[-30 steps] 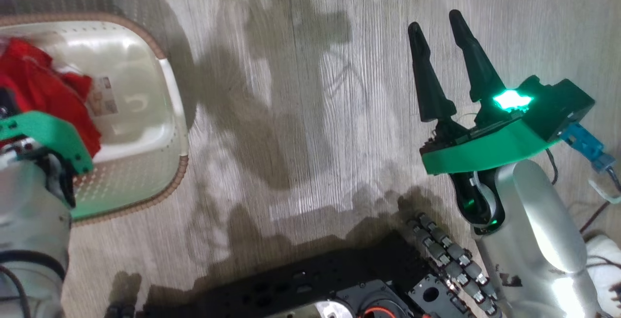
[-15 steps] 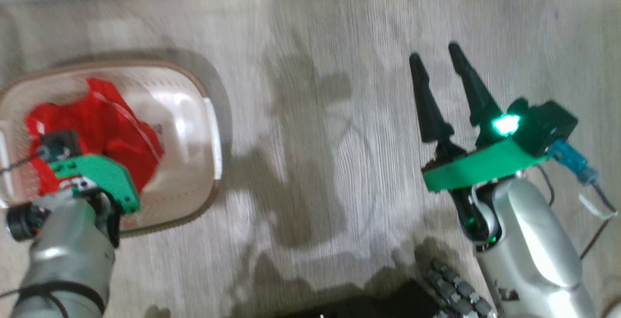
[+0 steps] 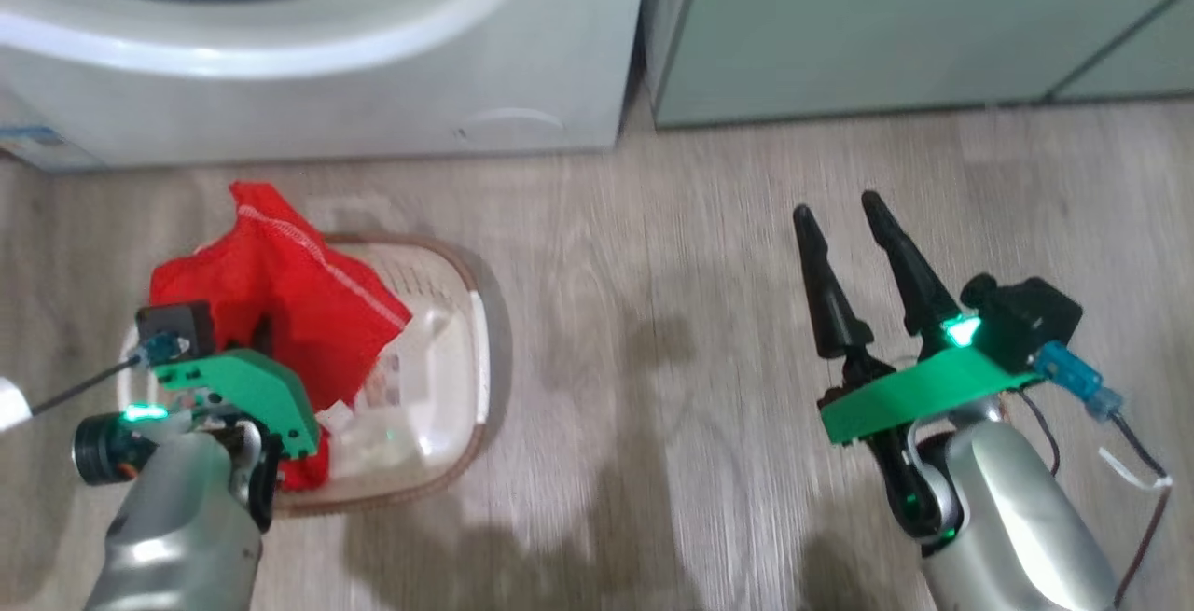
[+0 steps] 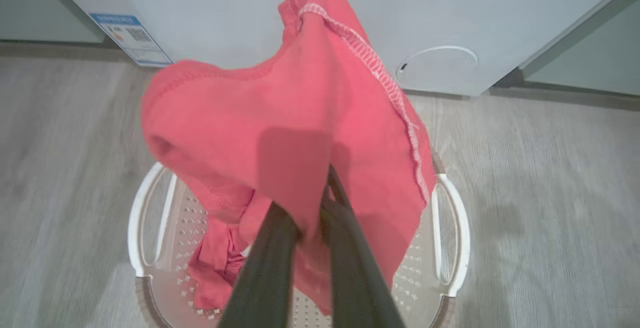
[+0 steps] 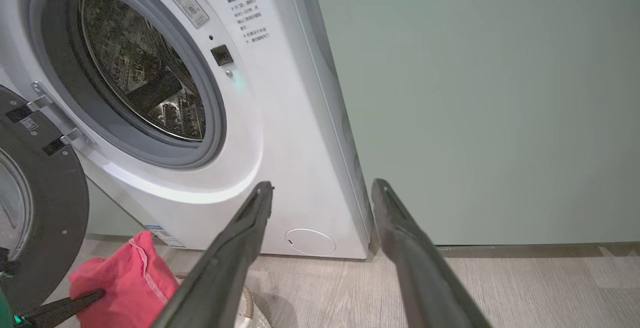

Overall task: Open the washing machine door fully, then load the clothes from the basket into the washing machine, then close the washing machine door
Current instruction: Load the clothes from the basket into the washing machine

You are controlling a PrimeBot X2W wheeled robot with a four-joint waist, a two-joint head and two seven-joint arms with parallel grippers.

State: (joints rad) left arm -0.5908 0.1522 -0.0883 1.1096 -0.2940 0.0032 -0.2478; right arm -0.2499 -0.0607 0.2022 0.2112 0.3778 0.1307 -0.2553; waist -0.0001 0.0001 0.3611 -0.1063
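Left tool (image 4: 312,208) narrow, pinching red clothes (image 4: 300,117) held up over the basket (image 4: 452,248), w/ some red fabric low inside it. Basket sits on the floor (image 3: 672,312), just in front of the washing machine (image 5: 280,117), near its round service flap (image 4: 437,62). Right tool (image 3: 838,205) wide, empty, well apart to the right, facing the pale green cabinet (image 5: 475,92). Washing machine door (image 5: 55,208) stands open at left, drum (image 5: 140,67) exposed.

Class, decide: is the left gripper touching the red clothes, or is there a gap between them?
Touching. The left wrist view shows the left gripper closed on the clothes, fabric pinched between its jaws.
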